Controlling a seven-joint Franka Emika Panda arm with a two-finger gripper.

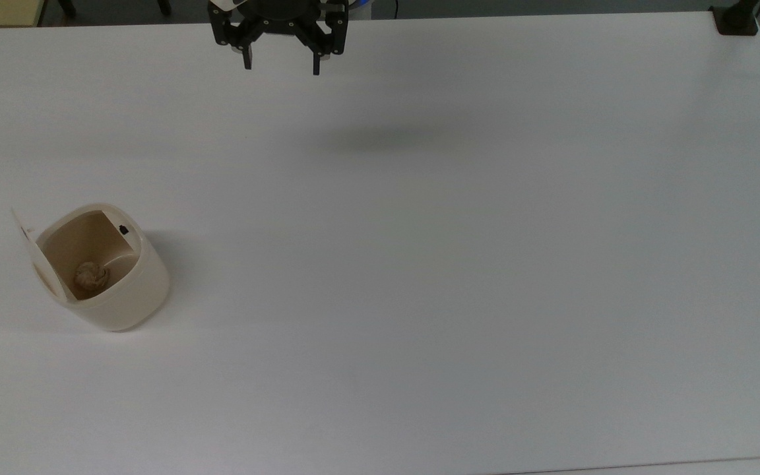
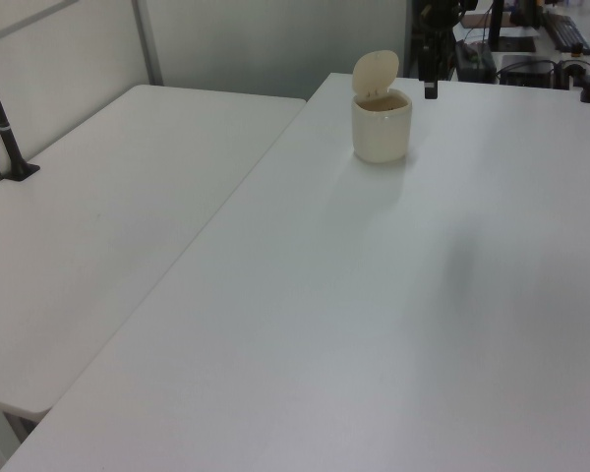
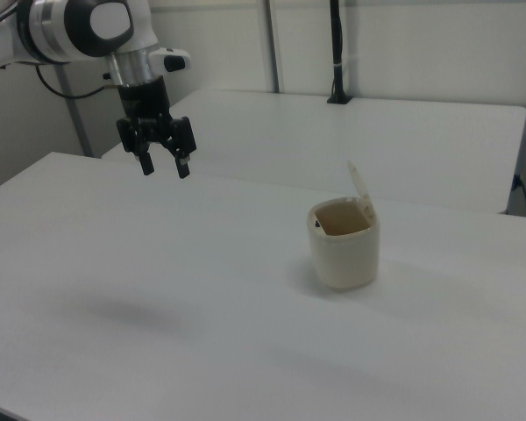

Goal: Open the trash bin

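White table (image 1: 459, 277), matte top. Only item on it: trash bin (image 1: 126, 300), near the top view's left edge, upright, lid (image 3: 359, 186) flipped up, crumpled wad (image 1: 90, 275) inside. Black clamp base (image 1: 735, 20) at the top view's far right corner.
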